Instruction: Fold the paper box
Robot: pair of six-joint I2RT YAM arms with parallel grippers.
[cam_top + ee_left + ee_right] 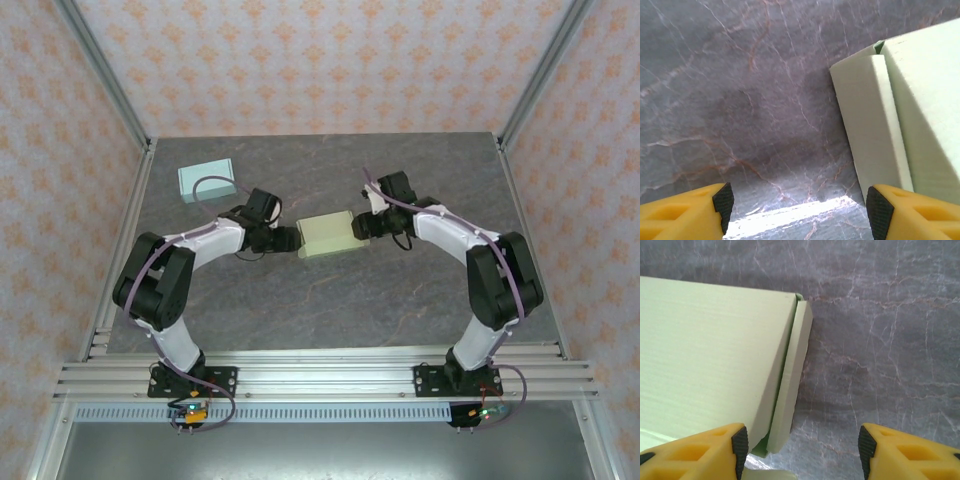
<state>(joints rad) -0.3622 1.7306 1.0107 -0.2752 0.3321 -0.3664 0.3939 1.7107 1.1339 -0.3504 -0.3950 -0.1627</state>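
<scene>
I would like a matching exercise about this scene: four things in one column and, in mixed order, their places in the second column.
Things:
1. pale green box
2. light blue box
3. left end effector
4. right end effector

Places:
A. at the green box's right end
B. far-left part of the table
C. mid-table, between both end effectors
D. at the green box's left end

Pairs: 1-C, 2-B, 3-D, 4-A
</scene>
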